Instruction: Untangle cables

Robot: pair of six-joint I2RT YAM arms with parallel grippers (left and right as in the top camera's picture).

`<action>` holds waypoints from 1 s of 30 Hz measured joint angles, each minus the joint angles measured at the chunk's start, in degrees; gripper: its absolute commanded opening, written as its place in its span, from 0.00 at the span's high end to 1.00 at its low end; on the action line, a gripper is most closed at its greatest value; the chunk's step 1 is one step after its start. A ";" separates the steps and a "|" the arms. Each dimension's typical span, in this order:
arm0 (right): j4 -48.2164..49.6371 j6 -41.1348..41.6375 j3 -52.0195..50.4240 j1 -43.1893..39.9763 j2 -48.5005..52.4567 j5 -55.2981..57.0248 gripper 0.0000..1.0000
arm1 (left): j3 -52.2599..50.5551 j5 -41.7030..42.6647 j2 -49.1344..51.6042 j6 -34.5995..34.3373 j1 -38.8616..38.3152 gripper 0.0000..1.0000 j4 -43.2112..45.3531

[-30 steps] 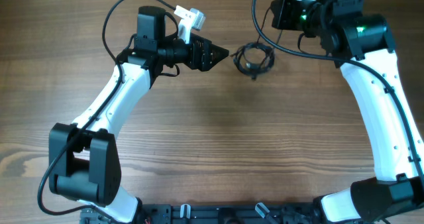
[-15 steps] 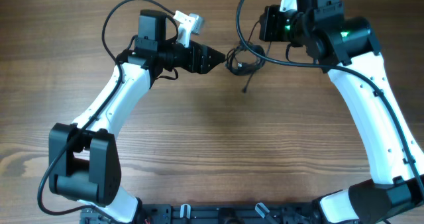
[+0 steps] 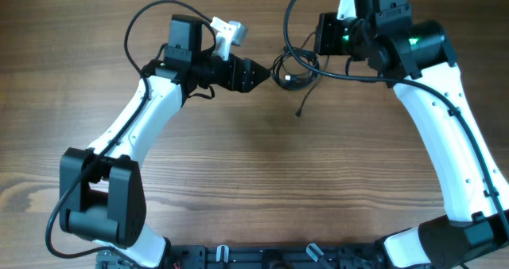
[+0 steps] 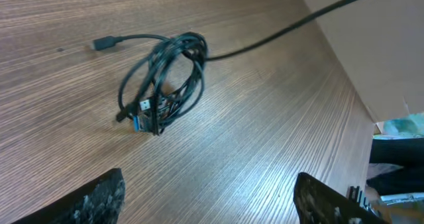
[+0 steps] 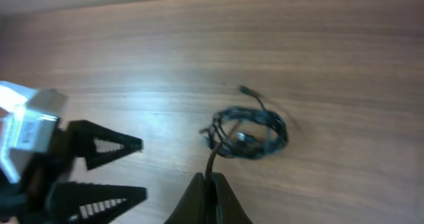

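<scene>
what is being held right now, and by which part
The right gripper looks shut on one thin strand trailing out of the bundled cables. The left gripper is open, holding nothing.

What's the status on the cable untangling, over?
Left gripper open, aimed at cables. Right gripper shut, pinching one strand. Cables one tangled coil. Right arm's thick wire hangs across them.

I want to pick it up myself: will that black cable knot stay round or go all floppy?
Probably floppy: the cable bundle is thin cord in loose loops, and one plug end trails off limply. It looks light, so a push would likely slide it over the wooden table rather than roll it.
</scene>
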 measured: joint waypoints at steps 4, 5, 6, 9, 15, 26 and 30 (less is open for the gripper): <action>-2.08 -0.70 -0.02 0.00 0.00 2.05 0.95 | 0.00 -0.02 -0.02 0.00 -0.76 0.18 -0.17; -2.25 -0.79 -0.07 0.00 0.00 2.27 0.95 | 0.00 0.00 0.00 0.00 -0.94 0.18 -0.20; -2.60 -0.76 -0.09 0.00 0.00 2.49 0.95 | 0.00 0.00 -0.02 0.00 -0.96 0.18 -0.17; -4.35 -0.48 -0.46 0.00 0.04 2.95 0.95 | 0.00 0.00 -0.02 0.00 -0.98 0.18 0.09; -5.16 0.37 -0.90 0.00 2.36 3.15 0.96 | 0.00 -0.02 -0.02 -0.46 -0.98 0.18 2.03; -5.14 1.66 -1.20 0.00 5.75 3.65 0.75 | 0.00 -0.02 -0.02 -0.46 -0.35 0.18 2.86; -4.61 2.19 -1.20 0.00 7.45 3.74 0.52 | 0.00 0.17 -0.02 -0.94 1.09 0.18 3.08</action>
